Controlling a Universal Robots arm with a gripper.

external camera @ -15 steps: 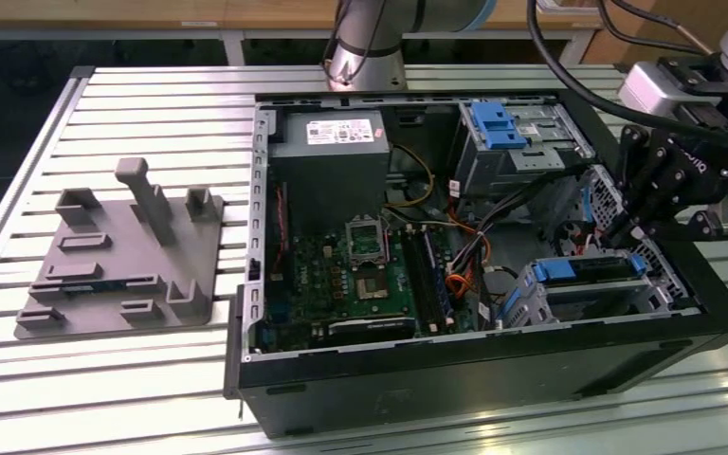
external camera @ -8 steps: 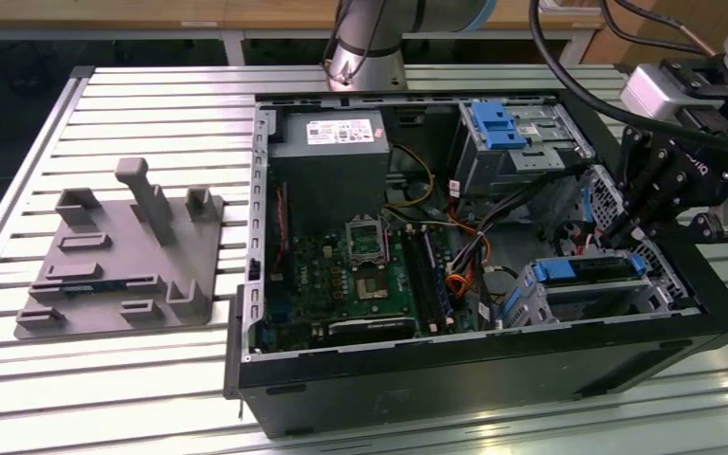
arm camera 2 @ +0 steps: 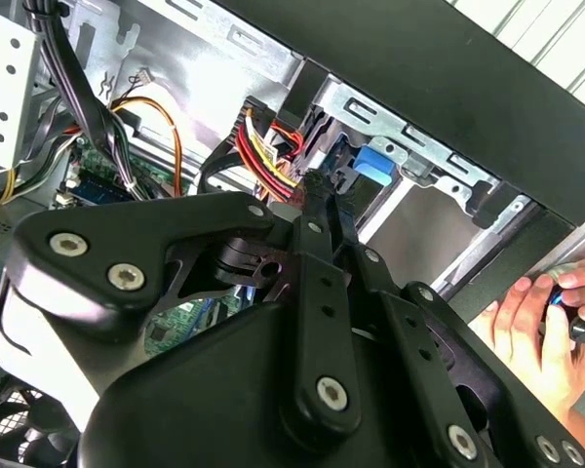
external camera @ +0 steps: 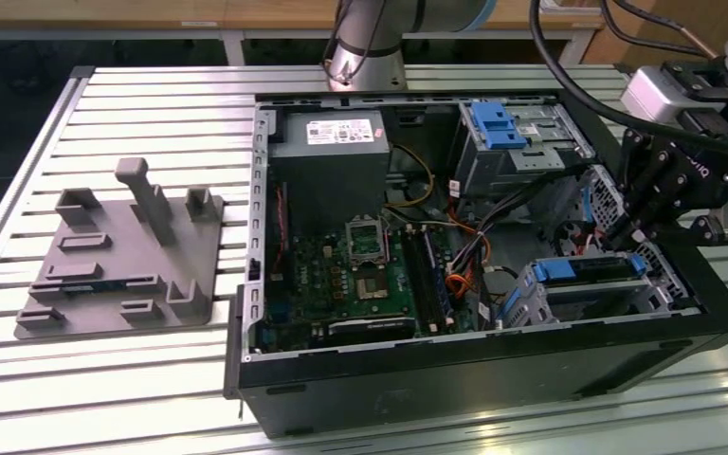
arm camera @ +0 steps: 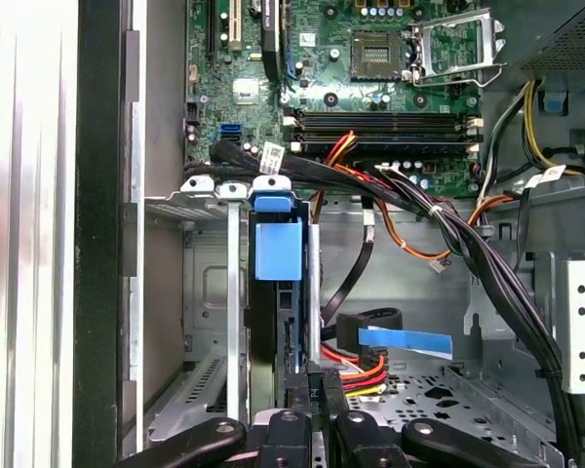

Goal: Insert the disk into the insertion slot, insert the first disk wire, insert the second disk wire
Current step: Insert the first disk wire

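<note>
Disk [external camera: 588, 270] lies in insertion slot [external camera: 564, 303], near corner of computer case [external camera: 465, 374], exterior view's right; gripper [external camera: 632, 239] fingers [arm camera 2: 312, 253] pressed together at its exposed end; judgement: push squarely along the slot, slowly, clear of cables [arm camera: 448, 224].

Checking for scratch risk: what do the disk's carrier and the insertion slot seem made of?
On the disk, the carrier looks like moulded plastic: bright blue, smooth sheen. The insertion slot seems bare sheet metal: dull silver, folded edges, punched holes.
</note>
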